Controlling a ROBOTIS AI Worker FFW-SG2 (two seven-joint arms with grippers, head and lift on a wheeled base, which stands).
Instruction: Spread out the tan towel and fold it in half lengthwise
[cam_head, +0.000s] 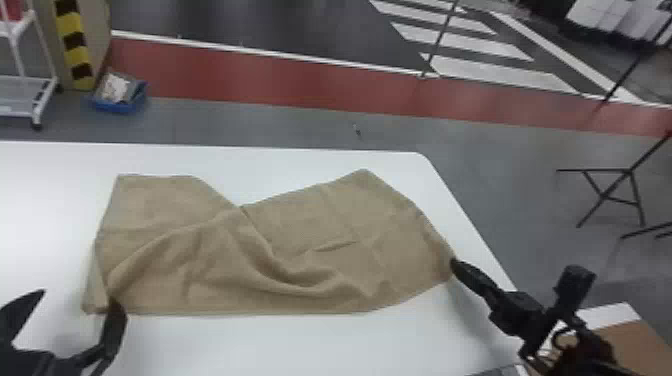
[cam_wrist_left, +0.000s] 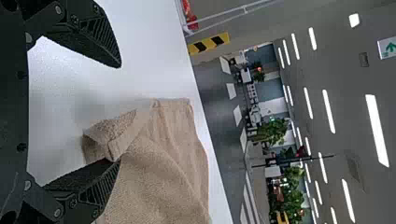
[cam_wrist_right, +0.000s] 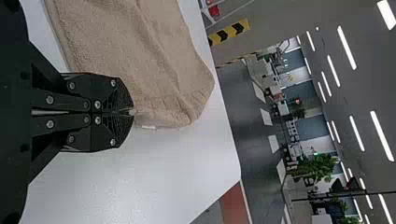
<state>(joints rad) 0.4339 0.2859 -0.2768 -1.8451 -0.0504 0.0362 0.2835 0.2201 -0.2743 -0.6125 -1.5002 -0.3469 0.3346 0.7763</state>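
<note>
Found tan towel (cam_head: 320, 225) rumpled on white table (cam_head: 280, 345), long axis running from left claw (cam_head: 80, 296) to right claw (cam_head: 454, 262). Noted right claw closed, pinching its end; left claw spread wide, gripping nothing, near corner (cam_wrist_left: 105, 135) between its fingertips. Judged next: closing left claw, the nearer, there.

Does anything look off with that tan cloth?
Yes: the tan towel lies rumpled on the table, with a deep fold sagging across its middle and a notch in its far edge, so it looks crooked rather than neatly spread.
</note>
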